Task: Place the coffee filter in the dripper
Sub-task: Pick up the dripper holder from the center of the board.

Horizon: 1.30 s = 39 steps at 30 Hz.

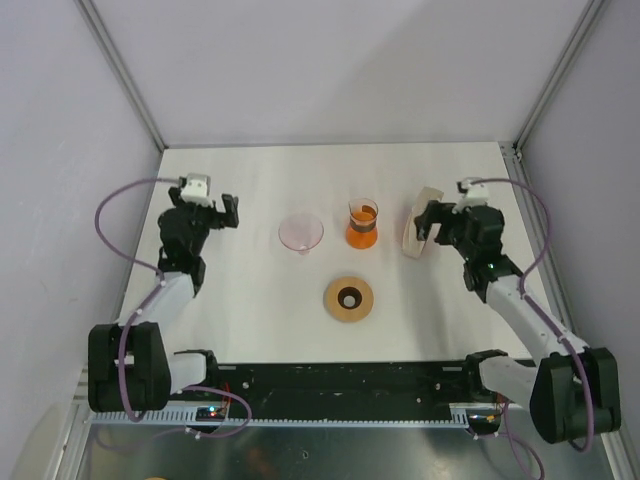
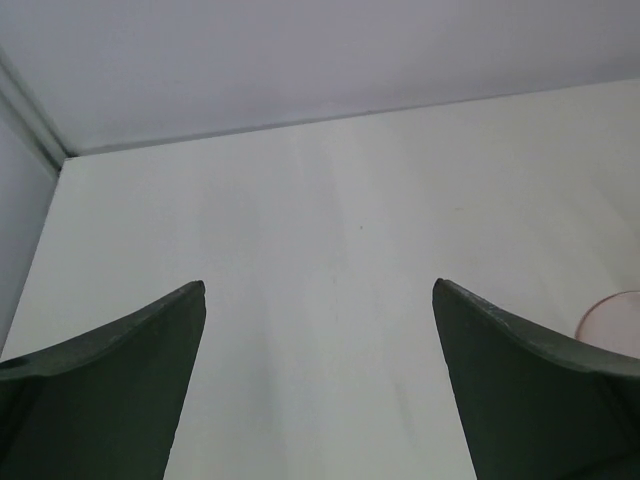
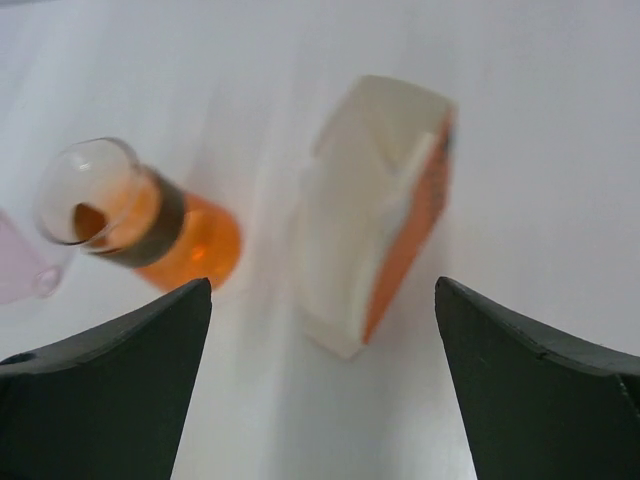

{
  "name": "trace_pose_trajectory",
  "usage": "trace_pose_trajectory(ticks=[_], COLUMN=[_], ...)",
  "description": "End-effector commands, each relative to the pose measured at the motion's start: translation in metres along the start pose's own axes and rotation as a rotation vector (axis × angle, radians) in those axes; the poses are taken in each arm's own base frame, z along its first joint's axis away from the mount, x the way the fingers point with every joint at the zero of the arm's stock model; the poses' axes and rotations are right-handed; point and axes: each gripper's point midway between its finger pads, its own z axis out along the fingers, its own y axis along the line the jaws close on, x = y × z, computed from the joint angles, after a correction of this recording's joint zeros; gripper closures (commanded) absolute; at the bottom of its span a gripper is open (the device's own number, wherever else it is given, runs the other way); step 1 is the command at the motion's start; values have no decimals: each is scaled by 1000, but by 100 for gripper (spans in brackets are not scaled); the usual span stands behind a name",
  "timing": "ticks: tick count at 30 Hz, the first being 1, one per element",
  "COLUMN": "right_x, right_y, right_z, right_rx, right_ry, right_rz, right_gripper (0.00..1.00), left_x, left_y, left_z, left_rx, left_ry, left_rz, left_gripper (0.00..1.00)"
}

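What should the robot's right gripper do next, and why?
Probably ease the right gripper forward onto the bundle of paper filters. Its jaws are open and empty, the bundle sits just ahead between them, and the dripper stands empty left of the beaker, so a filter has to be picked up first.

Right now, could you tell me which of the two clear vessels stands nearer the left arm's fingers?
The pale pink funnel: it stands left of the orange beaker, on the side of the left fingers.
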Motion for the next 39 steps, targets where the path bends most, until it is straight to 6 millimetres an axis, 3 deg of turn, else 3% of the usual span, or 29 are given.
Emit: trace_pose_trajectory(ticks=[1,5,11,18,24,32,36,39], right_x=[30,55,88,147,180,198,208,209], right_y=[43,77,136,173,175,167,168,171], right_z=[-5,-9,-30,-39,-33,-25,-23,-24], right_rx=[-39,-50,-173,-259,-231,-196,-208,-221], right_ry=[287,445,568,743,839,878,903,910], right_rz=[-54,-192,-339,-392,-453,-465,-458,-450], right_gripper=[1,1,1,2,14,31,45,63], left_x=[5,-4,-10,-10,-10,-6,-4,-3], left_y=[-28,-47,-49,-49,-50,-50,-49,-48], left_z=[0,-4,-14,-24,-28,-29,-28,-29], left_rx=[195,315,334,330,329,326,322,317], left_ry=[229,344,404,426,427,438,442,444], left_rz=[-2,-51,-45,-42,-42,-46,-46,-45], left_gripper=[0,0,1,0,0,0,0,0])
